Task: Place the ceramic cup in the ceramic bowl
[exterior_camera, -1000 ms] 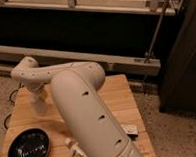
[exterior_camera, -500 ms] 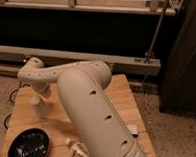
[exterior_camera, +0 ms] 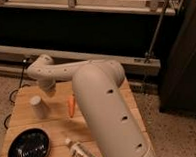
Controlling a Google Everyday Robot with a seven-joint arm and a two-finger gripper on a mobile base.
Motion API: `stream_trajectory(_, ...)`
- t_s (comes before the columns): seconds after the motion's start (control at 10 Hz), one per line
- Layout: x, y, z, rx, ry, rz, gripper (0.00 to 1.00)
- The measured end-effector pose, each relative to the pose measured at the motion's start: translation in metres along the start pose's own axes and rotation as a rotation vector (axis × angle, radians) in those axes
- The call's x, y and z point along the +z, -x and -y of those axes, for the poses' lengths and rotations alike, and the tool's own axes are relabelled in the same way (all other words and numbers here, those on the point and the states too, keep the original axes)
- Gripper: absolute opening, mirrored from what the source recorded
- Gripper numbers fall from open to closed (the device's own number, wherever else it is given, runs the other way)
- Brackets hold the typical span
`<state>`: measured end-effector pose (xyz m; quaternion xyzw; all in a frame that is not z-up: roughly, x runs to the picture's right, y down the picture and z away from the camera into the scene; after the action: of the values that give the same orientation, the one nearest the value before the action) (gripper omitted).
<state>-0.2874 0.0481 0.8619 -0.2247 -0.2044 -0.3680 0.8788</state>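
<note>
The ceramic cup [exterior_camera: 38, 107], small, white and handleless, stands upright on the wooden table [exterior_camera: 54, 126] at its left side. The ceramic bowl [exterior_camera: 28, 148], shallow and glossy black, sits at the table's front left corner, in front of the cup and apart from it. My gripper [exterior_camera: 48, 87] is at the end of the white arm [exterior_camera: 106, 107], just above and behind the cup, mostly hidden by the wrist. I cannot tell whether it touches the cup.
An orange carrot-like object [exterior_camera: 71, 105] lies mid-table, right of the cup. A white bottle with a patterned label [exterior_camera: 81, 153] lies at the front edge, right of the bowl. A dark cabinet [exterior_camera: 183, 63] stands at the right. Black cables [exterior_camera: 13, 95] hang left of the table.
The big arm link has swung to the right, uncovering the orange object and more of the table. The wrist now sits at about the same height over the cup. The cup and the bowl stay on the table.
</note>
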Motion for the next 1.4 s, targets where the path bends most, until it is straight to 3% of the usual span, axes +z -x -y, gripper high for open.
stream_trajectory(0.3, -0.037, 0.010, -0.024, -0.004, -0.037, 0.058, 0.72)
stream_trajectory(0.4, -0.045, 0.015, -0.027, -0.015, -0.044, 0.066, 0.78)
stream_trajectory(0.8, -0.067, 0.036, -0.025, -0.059, -0.067, 0.076, 0.80)
stream_trajectory(1.4, -0.073, 0.097, 0.015, -0.177, -0.064, 0.043, 0.80)
